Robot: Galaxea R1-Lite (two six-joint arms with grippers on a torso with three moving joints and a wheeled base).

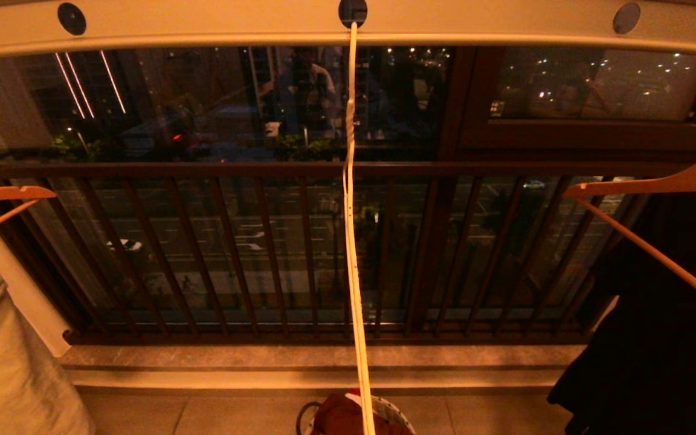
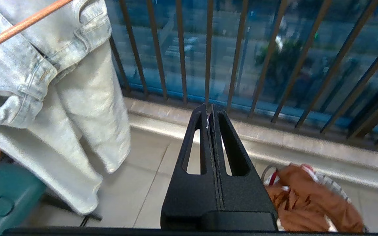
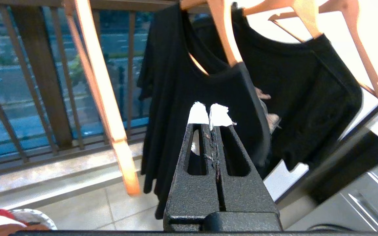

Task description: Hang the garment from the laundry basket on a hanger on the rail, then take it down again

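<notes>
- Rust-brown shorts (image 2: 310,196) of soft gathered cloth lie bunched in the small round laundry basket with a white, dark-patterned rim (image 2: 331,183), on the tiled floor below the window sill; in the head view both show only at the bottom edge.
- White thin wire hanger with a twisted neck (image 1: 351,199) hangs bare, its hook in a dark round hole of the long pale cream metal rail (image 1: 203,27), straight above the basket.
- Left gripper (image 2: 209,109) is in the air, fingers pressed together on nothing, with the basket just beyond and to one side of it.
- Right gripper (image 3: 210,114), white tape on its tips, is likewise closed and empty, in front of the black garments on thick orange-brown wooden hangers (image 3: 103,91).
- Light denim jeans (image 2: 44,82) hang on the robot's left, well apart from the wire hanger.
- Judged from this, the step in hand is either the very start or the finish of the cycle; which one cannot be told.
- If it is the start, the next move calls for a gripper to spread its fingers, descend into the basket and pinch the waistband, not a loose fold.
- Dark brown barred railing (image 1: 233,254) stands behind and plays no part.
</notes>
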